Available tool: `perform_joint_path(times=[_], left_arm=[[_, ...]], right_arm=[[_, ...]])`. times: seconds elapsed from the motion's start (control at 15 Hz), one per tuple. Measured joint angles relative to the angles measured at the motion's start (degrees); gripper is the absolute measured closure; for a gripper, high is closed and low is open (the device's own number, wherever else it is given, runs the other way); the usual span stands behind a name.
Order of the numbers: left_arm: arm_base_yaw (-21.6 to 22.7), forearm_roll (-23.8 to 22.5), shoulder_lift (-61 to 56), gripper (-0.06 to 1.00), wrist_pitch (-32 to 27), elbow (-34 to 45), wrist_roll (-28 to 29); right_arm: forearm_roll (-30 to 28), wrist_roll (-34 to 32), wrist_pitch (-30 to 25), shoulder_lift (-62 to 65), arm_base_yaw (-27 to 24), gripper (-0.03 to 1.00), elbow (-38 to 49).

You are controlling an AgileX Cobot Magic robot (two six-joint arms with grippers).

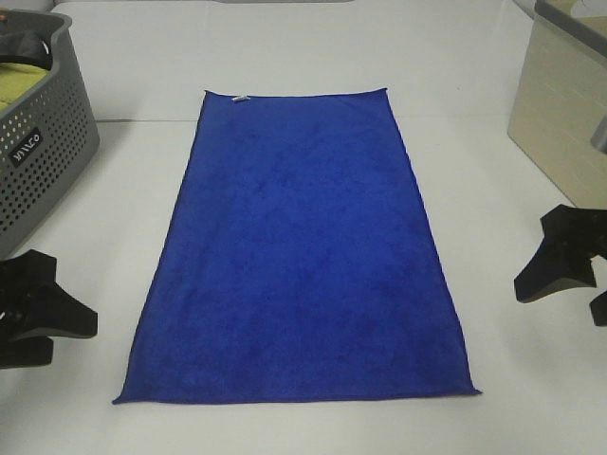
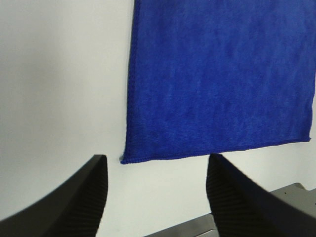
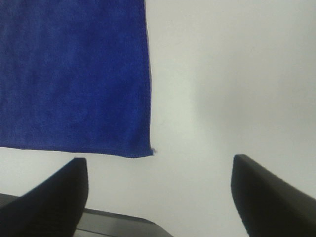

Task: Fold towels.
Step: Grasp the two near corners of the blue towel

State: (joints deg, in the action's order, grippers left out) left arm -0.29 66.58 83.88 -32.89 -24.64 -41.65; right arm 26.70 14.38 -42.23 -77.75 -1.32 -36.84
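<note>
A royal-blue towel [image 1: 299,256] lies flat and unfolded on the white table, long side running away from me, with a small white tag [image 1: 241,98] on its far short edge. My left gripper [image 1: 43,318] is open and empty at the table's left, apart from the towel's near left corner [image 2: 123,159]. My right gripper [image 1: 569,275] is open and empty at the right, apart from the towel's near right corner [image 3: 150,150]. The towel also shows in the left wrist view [image 2: 217,79] and the right wrist view [image 3: 74,74].
A grey perforated basket [image 1: 43,142] with a yellow-green cloth [image 1: 21,81] inside stands at the back left. A beige bin [image 1: 560,104] stands at the back right. Bare white table [image 1: 104,218] lies on both sides of the towel.
</note>
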Motion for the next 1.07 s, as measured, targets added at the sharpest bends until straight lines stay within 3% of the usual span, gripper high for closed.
perform_joint_path(times=[0.13,0.2,0.4,0.73,1.07], left_arm=[[0.0,5.67,5.56,0.38,-0.06,-0.06,-6.53],[0.0,5.67,5.56,0.38,-0.06,-0.06,-6.53],[0.0,15.53,11.75,0.38,-0.17,-0.11,-17.88],[-0.23,21.49,16.5,0.38,-0.11,-0.92,-26.07],[-6.07,21.83,22.0,0.38,-0.17,-5.61,-27.1]], right_arm=[[4.53,3.84,0.52,-5.73,0.0,0.21,-0.17],[4.53,3.84,0.52,-5.73,0.0,0.21,-0.17],[11.92,11.0,2.01,-14.78,0.0,0.21,-2.01],[13.92,12.95,7.16,-20.23,0.0,0.21,-2.92],[15.36,15.47,5.79,-23.95,0.0,0.21,-3.27]])
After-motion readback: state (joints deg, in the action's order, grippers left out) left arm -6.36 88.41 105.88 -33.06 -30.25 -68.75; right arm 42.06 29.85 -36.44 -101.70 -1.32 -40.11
